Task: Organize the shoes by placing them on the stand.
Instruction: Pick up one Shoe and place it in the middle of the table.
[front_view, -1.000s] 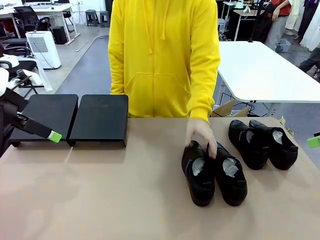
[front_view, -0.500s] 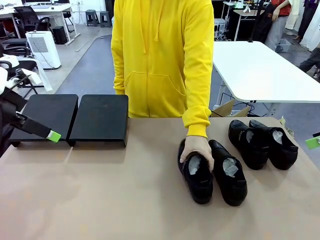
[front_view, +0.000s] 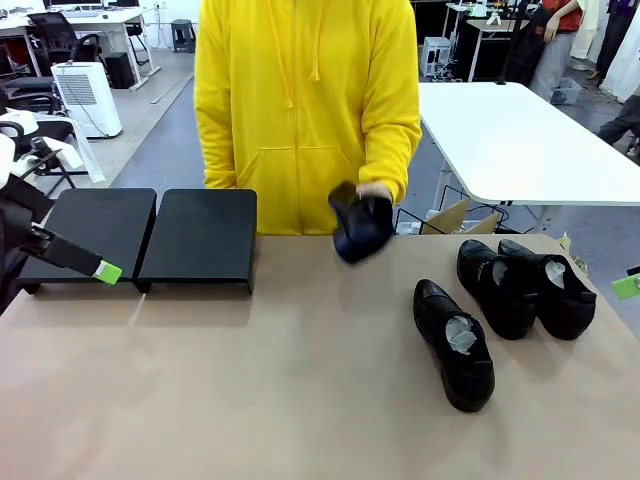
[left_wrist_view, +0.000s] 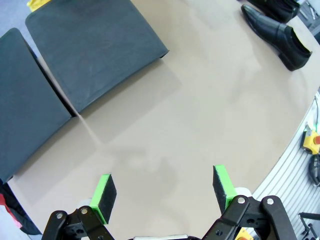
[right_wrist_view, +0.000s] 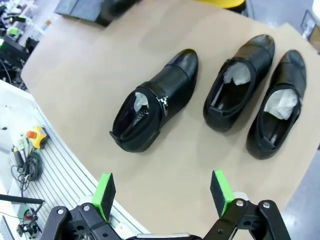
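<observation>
Three glossy black shoes stuffed with white paper lie on the table: one (front_view: 455, 343) near the middle right and a pair (front_view: 497, 285) (front_view: 552, 288) farther right. A person's hand holds another shoe (front_view: 362, 225) in the air over the table's far edge, right of the stand (front_view: 200, 238). That stand is a pair of low black platforms at the far left, bare on top. My left gripper (left_wrist_view: 162, 192) hangs open above bare table near the stand (left_wrist_view: 95, 50). My right gripper (right_wrist_view: 162, 192) hangs open above the three shoes (right_wrist_view: 155, 107).
The person in a yellow hoodie (front_view: 305, 110) stands at the table's far side. The brown tabletop (front_view: 250, 380) is bare between the stand and the shoes. The table's front edge (right_wrist_view: 70, 150) and an emergency-stop button (right_wrist_view: 36, 134) lie to the left of my right gripper.
The person's hand grasped the left shoe of the near pair, lifted it off the table and carried it up and leftward. Neither arm has moved.
</observation>
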